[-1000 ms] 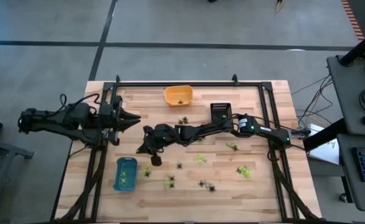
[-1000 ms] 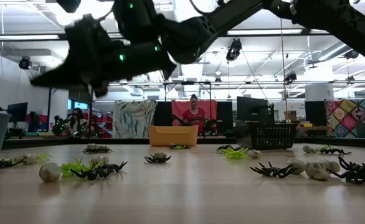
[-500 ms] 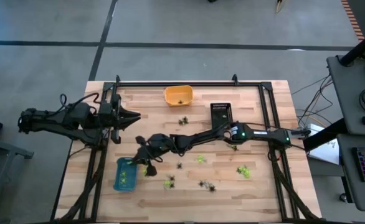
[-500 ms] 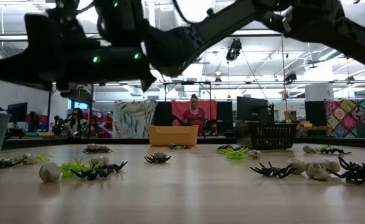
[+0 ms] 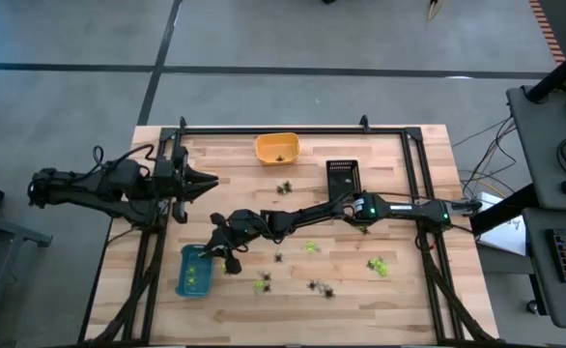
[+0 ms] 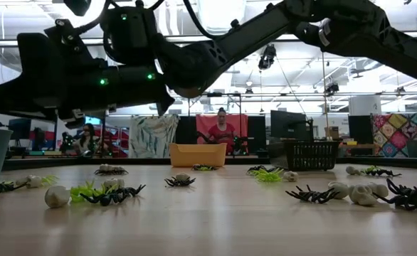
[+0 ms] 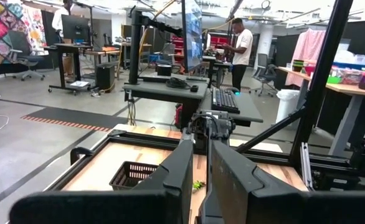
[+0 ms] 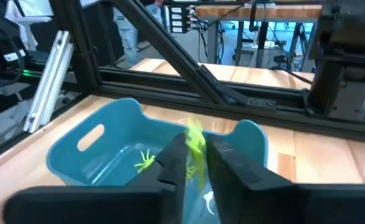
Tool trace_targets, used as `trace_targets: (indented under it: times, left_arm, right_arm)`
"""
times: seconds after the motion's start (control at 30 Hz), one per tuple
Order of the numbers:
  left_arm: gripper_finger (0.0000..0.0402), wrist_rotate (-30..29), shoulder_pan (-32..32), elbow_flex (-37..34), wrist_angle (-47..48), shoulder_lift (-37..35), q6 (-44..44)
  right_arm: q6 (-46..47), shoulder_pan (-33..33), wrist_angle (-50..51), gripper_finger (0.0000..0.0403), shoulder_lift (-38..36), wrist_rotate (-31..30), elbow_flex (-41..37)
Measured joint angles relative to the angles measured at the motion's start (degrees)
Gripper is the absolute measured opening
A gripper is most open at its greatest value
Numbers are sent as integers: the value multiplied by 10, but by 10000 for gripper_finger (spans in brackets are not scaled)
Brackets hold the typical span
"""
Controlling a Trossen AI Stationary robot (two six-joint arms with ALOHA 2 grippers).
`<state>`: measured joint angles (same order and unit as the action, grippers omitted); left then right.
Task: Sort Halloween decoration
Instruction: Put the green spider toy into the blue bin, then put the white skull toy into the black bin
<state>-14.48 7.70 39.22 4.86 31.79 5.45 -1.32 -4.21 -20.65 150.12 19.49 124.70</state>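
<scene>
We find no text, label, brand, number or sign that we can read in any view, neither on the trays, the arms nor anything in the room behind.

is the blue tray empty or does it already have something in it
Not empty. The blue tray already holds a lime-green trinket on its floor in the right wrist view, and green shows inside it from above.

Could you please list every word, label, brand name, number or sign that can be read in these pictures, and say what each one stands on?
None: no text can be read in any view.
Too blurred to read: the boxes on the workbench shelf in the right wrist view.
No visible print: the blue tray, orange tray and black basket.
</scene>
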Motion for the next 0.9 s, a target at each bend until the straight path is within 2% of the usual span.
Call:
trace_targets:
  times: [0.17,0.3,0.47,0.63,0.9]
  left_arm:
    - [43,0,0,0,1,0,0]
    - [43,0,0,0,9,0,0]
    - [43,0,0,0,34,4,2]
    - [43,0,0,0,64,15,24]
    - [43,-1,0,0,114,72,104]
  right_arm:
    - [13,3,4,116,-1,0,0]
    - [-1,8,53,139,-18,5,0]
    - [-70,13,220,145,-83,6,1]
    - [-137,14,441,134,-157,-1,0]
    - [-152,15,722,123,-254,-1,-35]
